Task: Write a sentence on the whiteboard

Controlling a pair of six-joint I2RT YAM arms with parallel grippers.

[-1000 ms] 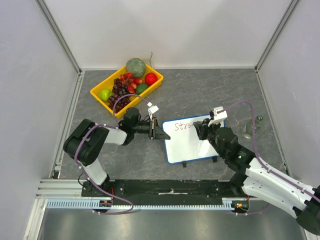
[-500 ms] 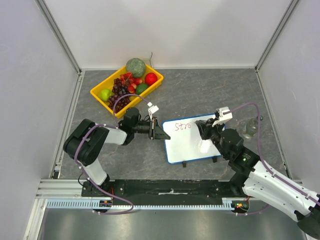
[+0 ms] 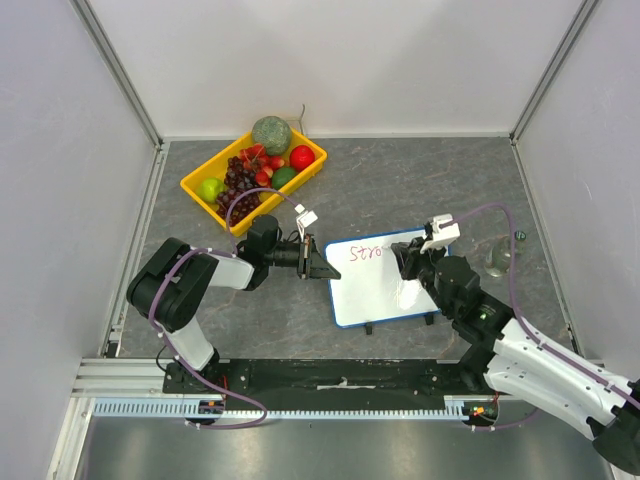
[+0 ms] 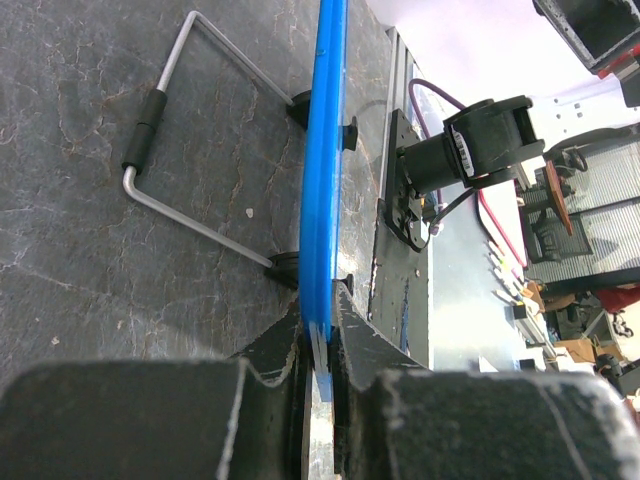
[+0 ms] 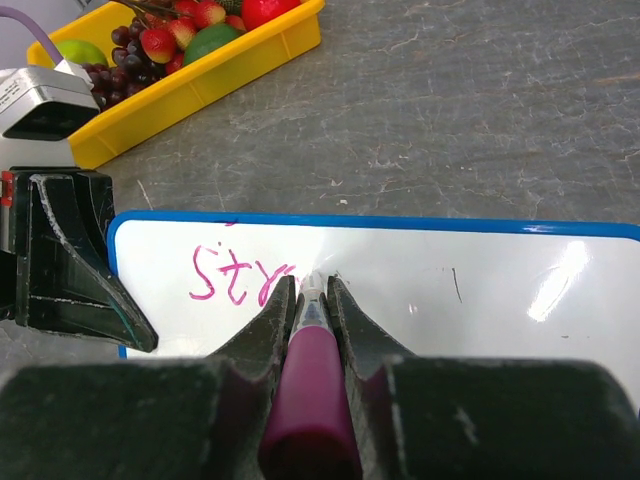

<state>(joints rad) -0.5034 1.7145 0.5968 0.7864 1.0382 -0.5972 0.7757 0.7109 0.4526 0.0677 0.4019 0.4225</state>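
Observation:
The whiteboard (image 3: pixel 375 295) stands propped up on the table with its blue rim around it. Pink-red letters reading about "Stro", the start of the sentence (image 3: pixel 366 252), sit at its top left; the right wrist view shows "Str" (image 5: pixel 232 281). My left gripper (image 3: pixel 322 268) is shut on the board's left edge, seen edge-on as a blue strip (image 4: pixel 325 150) between the jaws (image 4: pixel 318 322). My right gripper (image 3: pixel 402 262) is shut on a pink marker (image 5: pixel 310 390). The marker's tip is at the board just right of the letters, between my right gripper's jaws (image 5: pixel 312 285).
A yellow tray (image 3: pixel 211 211) of fruit stands at the back left, also visible in the right wrist view (image 5: pixel 200 88). A small clear object (image 3: pixel 497 262) and a tiny green one (image 3: pixel 519 236) stand right of the board. A wire stand (image 4: pixel 160 100) lies under the board.
My right gripper with the marker shifted slightly right, then back left along the top line. The left gripper and board have not moved.

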